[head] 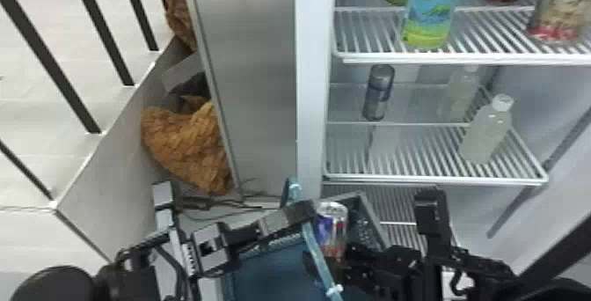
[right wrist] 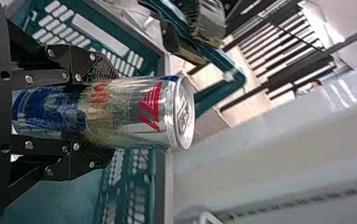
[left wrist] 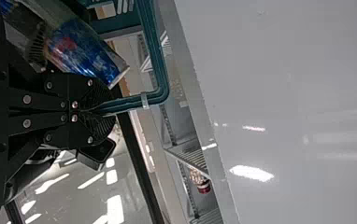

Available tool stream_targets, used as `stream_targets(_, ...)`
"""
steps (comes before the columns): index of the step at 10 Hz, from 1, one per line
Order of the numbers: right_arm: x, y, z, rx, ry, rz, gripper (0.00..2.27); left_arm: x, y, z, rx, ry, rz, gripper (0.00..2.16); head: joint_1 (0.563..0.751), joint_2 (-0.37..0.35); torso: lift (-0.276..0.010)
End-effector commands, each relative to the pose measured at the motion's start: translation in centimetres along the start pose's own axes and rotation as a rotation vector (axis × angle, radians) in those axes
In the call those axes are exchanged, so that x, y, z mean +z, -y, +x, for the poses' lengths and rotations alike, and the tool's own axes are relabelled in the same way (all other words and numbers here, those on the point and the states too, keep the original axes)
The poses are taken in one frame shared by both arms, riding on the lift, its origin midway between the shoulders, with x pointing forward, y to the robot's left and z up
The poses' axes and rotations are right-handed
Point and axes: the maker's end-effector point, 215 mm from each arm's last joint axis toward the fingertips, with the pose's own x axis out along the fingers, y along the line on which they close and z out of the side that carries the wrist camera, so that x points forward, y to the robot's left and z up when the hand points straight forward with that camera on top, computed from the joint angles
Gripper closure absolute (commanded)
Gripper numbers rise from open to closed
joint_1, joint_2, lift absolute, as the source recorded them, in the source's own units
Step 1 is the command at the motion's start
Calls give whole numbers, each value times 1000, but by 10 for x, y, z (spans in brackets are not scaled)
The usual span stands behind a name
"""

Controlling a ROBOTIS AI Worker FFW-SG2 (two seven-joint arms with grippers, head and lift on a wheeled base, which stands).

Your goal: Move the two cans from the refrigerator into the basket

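Apparent drop-off: your right gripper (right wrist: 110, 113) pinches slim can (right wrist: 141, 113) above basket (right wrist: 166, 186), left gripper (left wrist: 107, 112) pinches basket handle (left wrist: 159, 70); lower can, release.

Black arms (head: 136, 281) — silvery round screws (left wrist: 26, 99)

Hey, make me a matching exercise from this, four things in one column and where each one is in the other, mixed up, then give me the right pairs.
Things
1. can
2. basket handle
3. front blue-and-green bottle
4. front pale bottle

Places
a. on the upper wire shelf
b. pinched by the left gripper
c. on the wire shelf just below the upper one
d. held by the right gripper

Right pairs
1-d; 2-b; 3-a; 4-c
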Motion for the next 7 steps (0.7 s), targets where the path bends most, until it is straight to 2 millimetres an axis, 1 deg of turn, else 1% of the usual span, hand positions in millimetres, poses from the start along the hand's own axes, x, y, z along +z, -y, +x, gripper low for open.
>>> stream_targets(1,-8,-4,4,20,-22,23,1165,0,0,0,0,0,1,1210,695,61,-219)
stream_targets(2,-13,-4,5,28,-31,39,891,0,0,0,0,0,1,1210,695,65,-219)
stream_targets(3,-7,-3,6,24,-15,30,527,0,0,0,0,0,-1,1210,695,69,-219)
stream_targets(4,-7,-2,5,25,-13,35,271,-1,0,1,0,-1,-2,1210,695,71,-219)
stream_targets(5,-4,-3,5,32,6,33,96,-1,1,1,-1,-1,0,1210,695,70,-219)
stream_targets(6,4,0,3,26,28,25,90,-2,-1,0,2,-1,-5,1210,695,69,-219)
stream_targets(7,20,8,-3,4,76,-3,116,-2,0,1,0,-1,-2,1210,695,68,-219)
